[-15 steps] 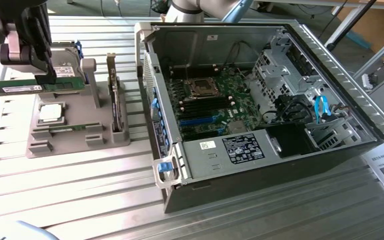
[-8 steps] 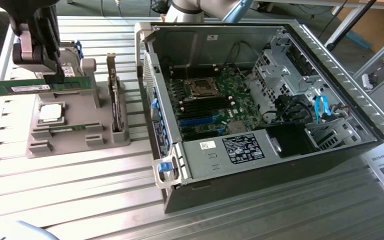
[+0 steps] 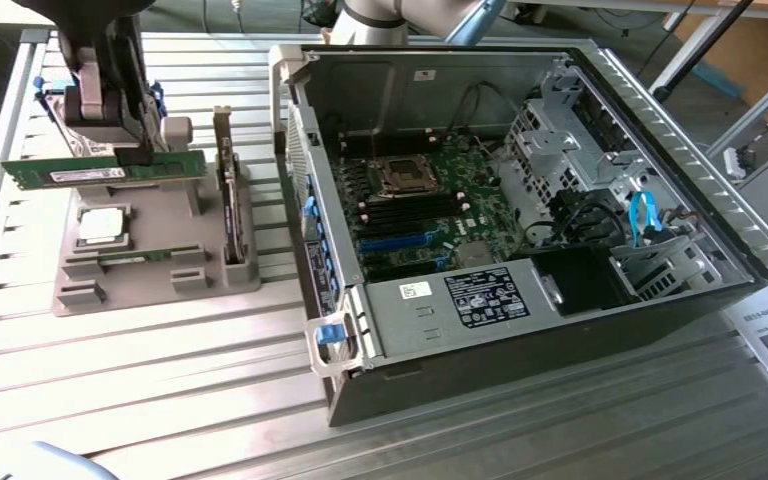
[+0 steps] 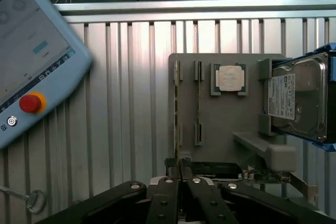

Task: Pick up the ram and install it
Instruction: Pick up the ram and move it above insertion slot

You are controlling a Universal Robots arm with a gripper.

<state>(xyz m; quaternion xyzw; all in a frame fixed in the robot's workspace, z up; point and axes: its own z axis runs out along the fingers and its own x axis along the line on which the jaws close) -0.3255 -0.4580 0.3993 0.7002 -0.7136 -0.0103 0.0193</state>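
Observation:
The ram (image 3: 104,169) is a thin green stick with a white label. It hangs level above the grey holder block (image 3: 157,262) at the exterior view's left. My gripper (image 3: 128,150) is shut on its top edge from above. In the wrist view the fingers (image 4: 167,192) meet at the gripper (image 4: 181,176), and the ram (image 4: 177,119) runs away from them edge-on as a thin line. The open computer case (image 3: 491,200) lies to the exterior view's right. Its motherboard memory slots (image 3: 373,200) sit beside the processor socket.
The holder block also carries a square silver processor chip (image 3: 101,225), a dark expansion card (image 3: 231,205) standing on edge, and a hard drive (image 4: 296,98). A teach pendant (image 4: 31,66) with a red button lies on the slatted metal table (image 3: 157,380).

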